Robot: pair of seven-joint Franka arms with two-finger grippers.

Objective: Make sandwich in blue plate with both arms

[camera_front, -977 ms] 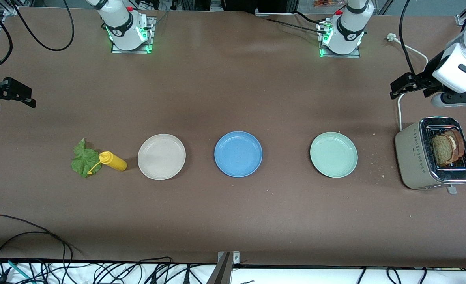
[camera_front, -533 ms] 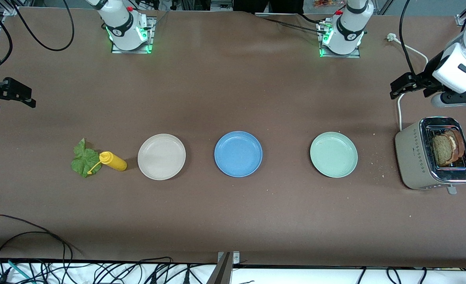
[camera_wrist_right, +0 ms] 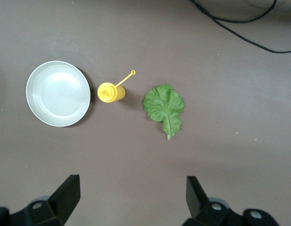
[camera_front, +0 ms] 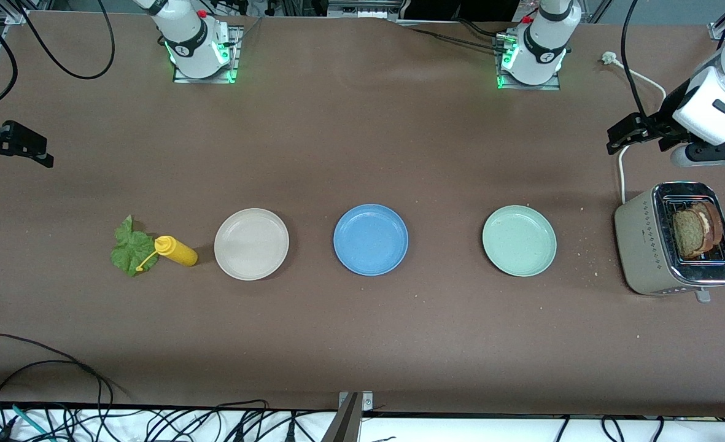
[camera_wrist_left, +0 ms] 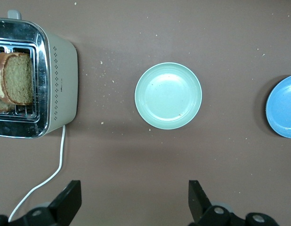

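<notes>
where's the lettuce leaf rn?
The lettuce leaf lies flat on the table toward the right arm's end, beside the yellow squeeze bottle, which stands between it and the cream plate.

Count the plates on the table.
3, in a row: cream plate toward the right arm's end, blue plate in the middle, green plate toward the left arm's end. None appears hidden.

No words, brands or numbers can be read anywhere. The toaster (camera_front: 675, 245) carries only rows of small diamond marks on its side, too small to make out as writing.
</notes>
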